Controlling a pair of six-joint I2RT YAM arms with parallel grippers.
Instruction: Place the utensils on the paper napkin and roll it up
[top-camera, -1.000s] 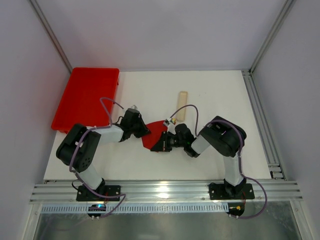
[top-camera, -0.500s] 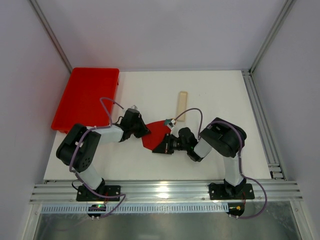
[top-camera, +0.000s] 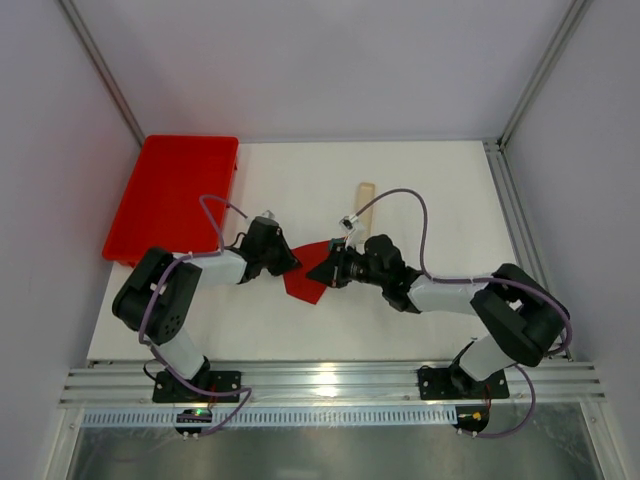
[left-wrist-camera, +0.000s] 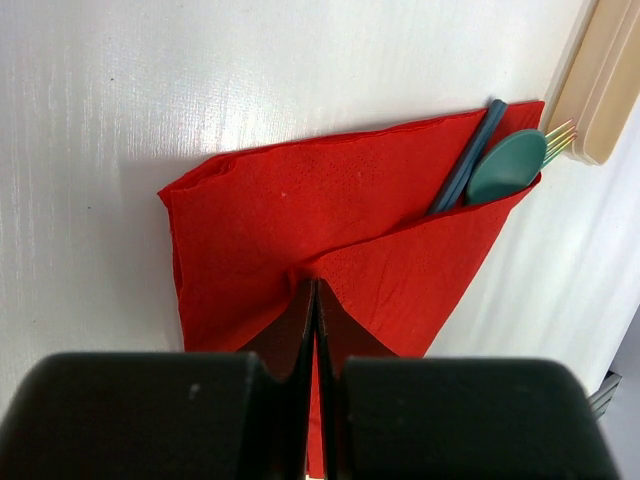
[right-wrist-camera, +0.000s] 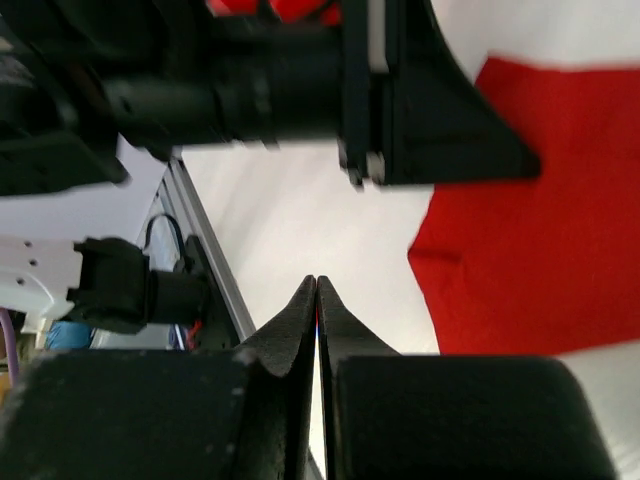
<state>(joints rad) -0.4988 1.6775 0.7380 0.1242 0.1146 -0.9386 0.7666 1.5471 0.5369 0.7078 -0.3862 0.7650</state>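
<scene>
The left gripper (top-camera: 292, 264) has its jaws pressed together on a raised fold of the paper napkin (left-wrist-camera: 300, 225); in the left wrist view a sliver of red shows in the slit between the fingers (left-wrist-camera: 285, 340). The napkin lies folded on the white table (top-camera: 430, 190), spreading ahead of these fingertips and to both sides of them. The utensils (left-wrist-camera: 500, 165) sit ahead and to the right of the same fingertips, tucked inside the fold. A teal spoon bowl and a darker handle poke out at the far corner, just beside the beige strip (left-wrist-camera: 610, 90). The left arm is bent sharply at the elbow, its forearm reaching right and slightly away from its base. The right gripper (top-camera: 318, 272) is also pressed shut, its tip raised above the napkin, facing the left gripper from across the sheet. From the right wrist, most of the red paper lies to the right of its fingers (right-wrist-camera: 290, 330); whether any paper is caught between them cannot be told. The right arm is held above the table, its forearm stretched long to the left. The red tray (top-camera: 170, 195) lies well beyond the left gripper, on its left.
</scene>
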